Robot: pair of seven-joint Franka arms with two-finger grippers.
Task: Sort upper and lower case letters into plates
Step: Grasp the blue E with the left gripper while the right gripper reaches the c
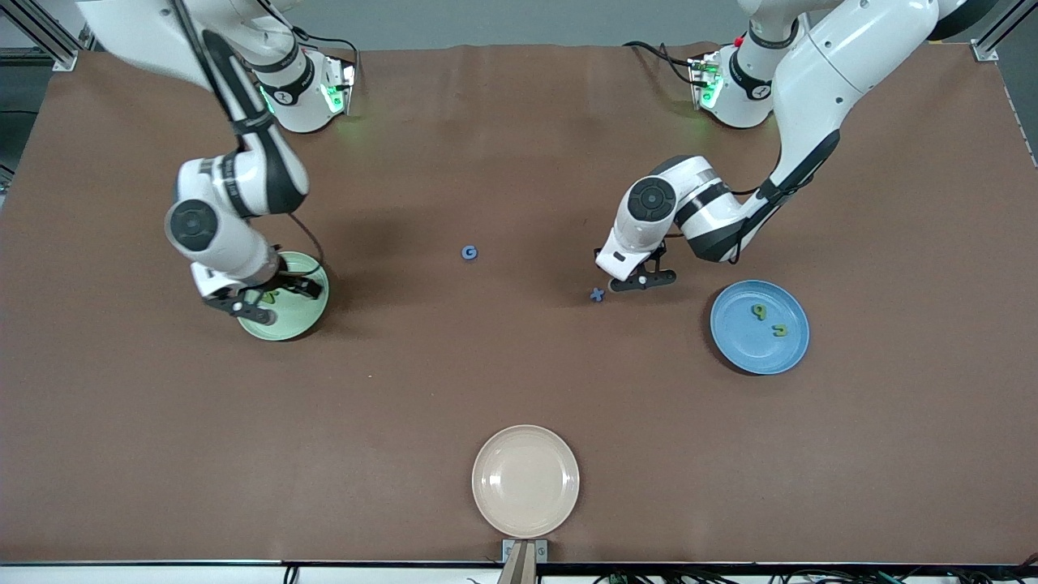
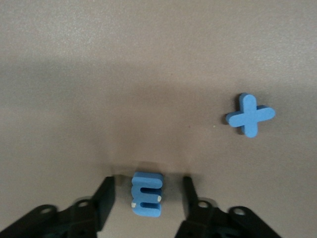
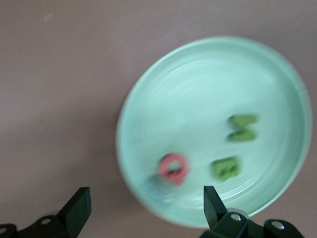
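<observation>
The right gripper (image 1: 258, 302) hangs over the pale green plate (image 1: 312, 312), fingers spread wide and empty, directly above the red letter (image 3: 174, 168) and two green capitals (image 3: 242, 127) lying in the dish, which suggests a drop-off there. The blue G (image 1: 469, 252) lies alone on the table between the arms. The left gripper (image 1: 642, 281), low on the table, has its half-open fingers either side of the blue m (image 2: 147, 194), not touching; the blue x (image 1: 598, 295) lies beside it, and the blue plate (image 1: 734, 345) holding two green small letters (image 1: 759, 311) sits toward the left arm's end.

High front camera overlooks the whole table (image 1: 519, 389); both wrist cameras look down closely.
</observation>
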